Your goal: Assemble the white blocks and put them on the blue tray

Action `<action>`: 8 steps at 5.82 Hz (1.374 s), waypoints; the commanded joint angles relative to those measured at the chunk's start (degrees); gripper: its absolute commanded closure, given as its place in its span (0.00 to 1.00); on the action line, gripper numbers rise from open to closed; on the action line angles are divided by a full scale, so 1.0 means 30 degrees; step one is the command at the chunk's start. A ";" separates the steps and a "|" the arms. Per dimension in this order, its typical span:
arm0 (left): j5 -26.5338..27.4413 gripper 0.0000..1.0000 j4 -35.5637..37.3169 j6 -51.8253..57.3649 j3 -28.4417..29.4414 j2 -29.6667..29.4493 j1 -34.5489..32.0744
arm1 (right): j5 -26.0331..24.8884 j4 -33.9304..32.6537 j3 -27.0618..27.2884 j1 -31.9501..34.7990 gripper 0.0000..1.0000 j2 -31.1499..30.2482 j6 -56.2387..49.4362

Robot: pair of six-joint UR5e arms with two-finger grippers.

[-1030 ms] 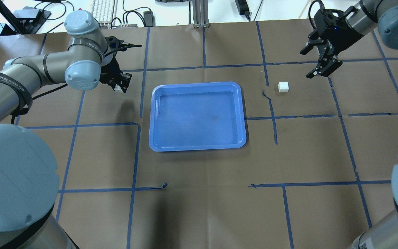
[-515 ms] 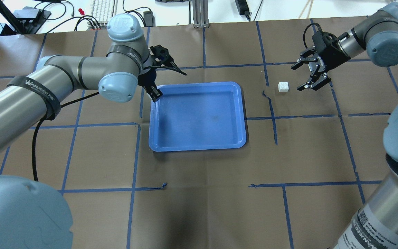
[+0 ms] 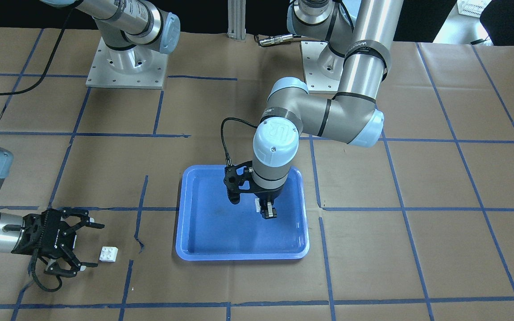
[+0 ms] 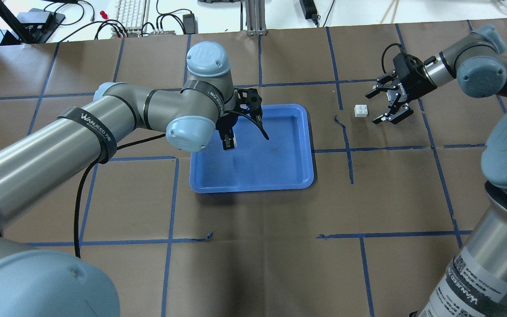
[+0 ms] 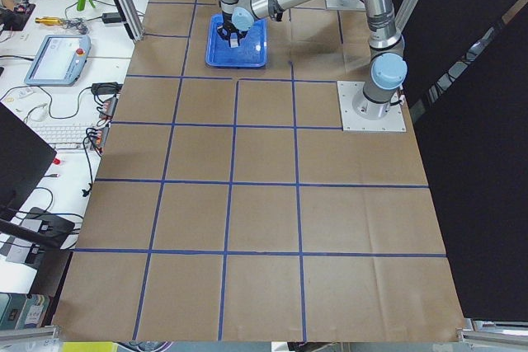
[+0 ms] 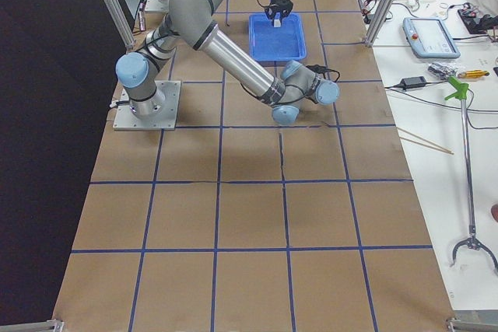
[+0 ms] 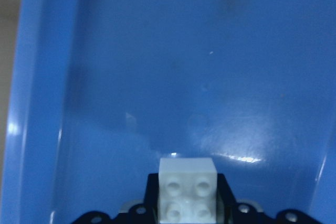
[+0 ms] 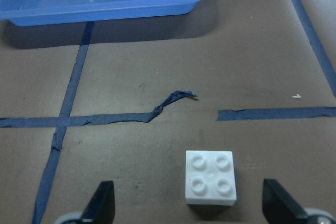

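The blue tray [image 4: 297, 178] lies in the middle of the table, also seen in the front view [image 3: 194, 249]. My left gripper [image 4: 228, 143] is shut on a white block [image 7: 187, 190] and holds it, studs toward the camera, just above the tray floor near the tray's left part [image 3: 266, 213]. The second white block [image 4: 360, 110] sits on the brown paper right of the tray, studs up [image 8: 210, 177]. My right gripper [image 4: 370, 108] is open and low, right beside this block. Its fingertips [image 8: 102, 203] stand just short of the block without touching it.
Blue tape lines cross the brown paper, with a torn tape curl [image 8: 176, 98] between tray and loose block. A keyboard [image 4: 132, 13] and cables lie beyond the far edge. The arm base plates [image 3: 125, 67] are bolted at the robot side.
My left arm swung right, carrying its white block from beside the tray to over the tray's inside. My right gripper came down and left, staying open, until its fingertips are just short of the loose block.
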 commanded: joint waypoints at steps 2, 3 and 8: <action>-0.0111 0.90 0.1029 0.0400 -0.0433 -0.0580 -0.0606 | -0.0003 -0.2221 0.0335 0.0027 0.00 0.0137 0.0009; -0.0082 0.76 0.1441 0.0371 -0.0433 -0.0959 -0.0635 | -0.0003 -0.2204 0.0482 0.0056 0.00 0.0137 0.0040; 0.0006 0.02 -0.1433 -0.0447 0.0616 0.1076 -0.0725 | -0.0033 -0.2173 0.1008 0.0203 0.30 0.0079 -0.0077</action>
